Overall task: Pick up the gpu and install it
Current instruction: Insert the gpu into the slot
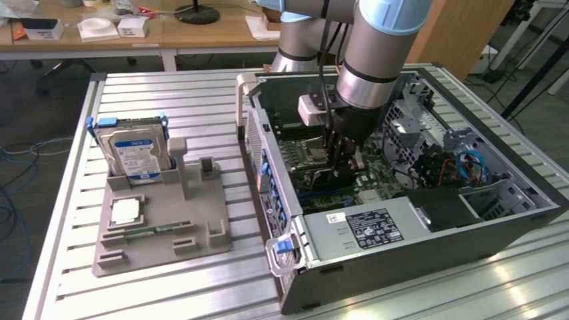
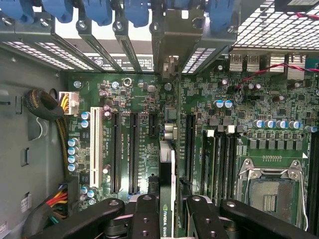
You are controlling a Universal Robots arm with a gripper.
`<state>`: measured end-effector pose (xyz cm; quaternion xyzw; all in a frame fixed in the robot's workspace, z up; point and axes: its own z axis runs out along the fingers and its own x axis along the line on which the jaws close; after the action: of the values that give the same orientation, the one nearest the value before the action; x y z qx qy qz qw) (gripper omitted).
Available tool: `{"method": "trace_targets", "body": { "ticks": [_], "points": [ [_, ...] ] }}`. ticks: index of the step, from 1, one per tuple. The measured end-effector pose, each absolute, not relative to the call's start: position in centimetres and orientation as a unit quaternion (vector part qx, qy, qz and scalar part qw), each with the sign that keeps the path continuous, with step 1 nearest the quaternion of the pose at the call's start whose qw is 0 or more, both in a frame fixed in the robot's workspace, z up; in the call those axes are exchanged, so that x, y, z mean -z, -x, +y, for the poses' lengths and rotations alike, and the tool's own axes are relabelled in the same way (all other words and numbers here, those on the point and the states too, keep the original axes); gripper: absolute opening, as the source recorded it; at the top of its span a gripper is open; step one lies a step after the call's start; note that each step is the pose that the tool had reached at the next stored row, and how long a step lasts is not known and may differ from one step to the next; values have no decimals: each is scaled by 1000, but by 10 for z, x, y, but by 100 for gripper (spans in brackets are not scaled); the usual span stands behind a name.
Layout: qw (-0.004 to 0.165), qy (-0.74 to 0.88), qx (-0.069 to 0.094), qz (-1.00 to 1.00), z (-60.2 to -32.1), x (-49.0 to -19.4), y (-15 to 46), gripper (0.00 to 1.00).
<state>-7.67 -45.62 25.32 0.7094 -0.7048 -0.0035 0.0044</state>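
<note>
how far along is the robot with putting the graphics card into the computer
Done: the graphics card is picked up and already inside the open computer case. In hand: the fingers grip the card edge-on over the green motherboard, with its bracket up by the rear slot openings. Left: whether it is fully seated in a slot cannot be told. The hard drive sits in its gray holder.

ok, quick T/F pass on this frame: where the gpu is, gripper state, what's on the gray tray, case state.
1. The gripper is shut on the gpu, held edge-on over the motherboard. True.
2. The gpu lies on the gray tray. False: it is inside the open PC case, in the gripper.
3. The hard drive stands upright in the tray. True.
4. The case's side panel is on. False: the case is open, motherboard exposed.
5. The CPU socket carries a cooler. False: it is bare.
</note>
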Motion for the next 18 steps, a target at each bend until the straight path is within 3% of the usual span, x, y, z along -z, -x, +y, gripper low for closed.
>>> {"method": "trace_targets", "body": {
  "ticks": [18],
  "points": [
    [4,-709,3,-705,-454,-251,77,26]
  ]
}}
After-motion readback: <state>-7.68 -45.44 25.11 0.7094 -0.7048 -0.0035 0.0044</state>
